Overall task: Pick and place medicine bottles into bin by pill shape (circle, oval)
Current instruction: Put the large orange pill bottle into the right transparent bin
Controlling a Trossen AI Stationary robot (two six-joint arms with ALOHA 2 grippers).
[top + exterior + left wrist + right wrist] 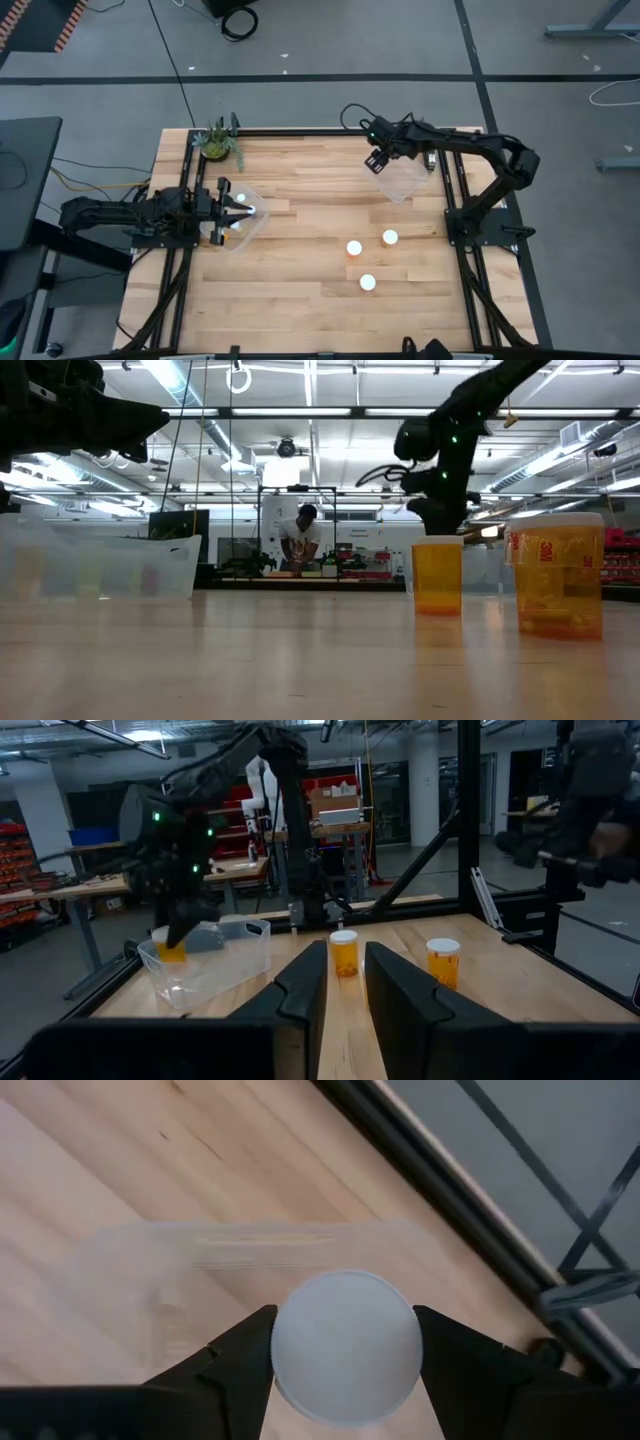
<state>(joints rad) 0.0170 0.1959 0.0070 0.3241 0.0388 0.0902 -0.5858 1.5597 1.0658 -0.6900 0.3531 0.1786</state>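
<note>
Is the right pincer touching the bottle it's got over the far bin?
Touching. In the right wrist view, the right pincer has both fingers pressed against the bottle's white cap with no gap on either side, above the clear bin.
</note>
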